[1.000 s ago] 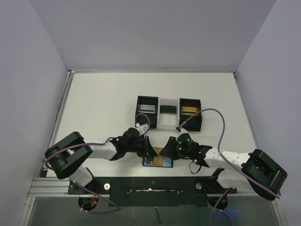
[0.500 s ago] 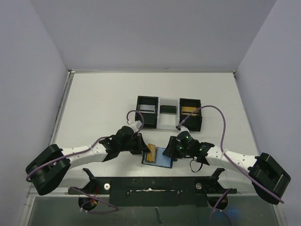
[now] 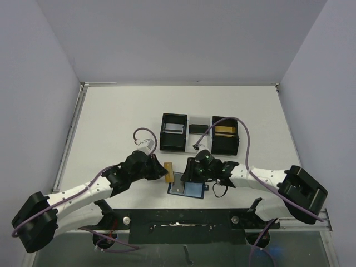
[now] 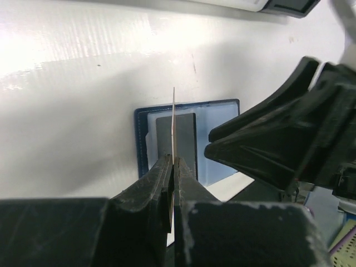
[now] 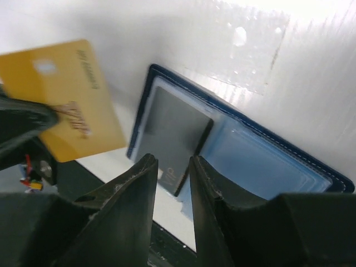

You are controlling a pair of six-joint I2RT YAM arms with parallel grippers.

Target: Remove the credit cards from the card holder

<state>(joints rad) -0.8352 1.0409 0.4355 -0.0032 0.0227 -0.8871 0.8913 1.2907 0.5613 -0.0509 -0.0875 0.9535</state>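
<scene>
1. The counter (image 3: 111, 128) is a plain white sheet. Pale lilac-grey walls (image 3: 183, 39) box it in at the left, right and top of the overhead frame, and a metal rail (image 3: 70, 139) runs down its left edge (a bare room, all told).
2. Just above frame centre, the left black box (image 3: 173, 139) and the right black box (image 3: 225, 142) are joined by a white tray (image 3: 199, 120). The left one shows something grey inside, the right one something gold.
3. The card holder (image 3: 193, 190) lies spread open on the counter below centre, just above the dark mounting bar (image 3: 178, 218) at the bottom. A grey card (image 5: 175, 139) sits in its left pocket.
4. The left fingers (image 4: 168, 169) are clenched on the gold card (image 5: 67, 97). In the overhead frame it is just left of the card holder and out of its pockets.
5. The right fingers (image 3: 188, 173) stand parted with nothing between them, over the grey card on the holder's left half.
6. A second ago the gold card was at the holder's middle, between the two sets of fingers; it has since come out and moved up and left.
7. The left arm now lies stretched towards the lower-left corner, and the right fingers have shifted left across the holder.
8. The holder and both boxes sit where they were.
</scene>
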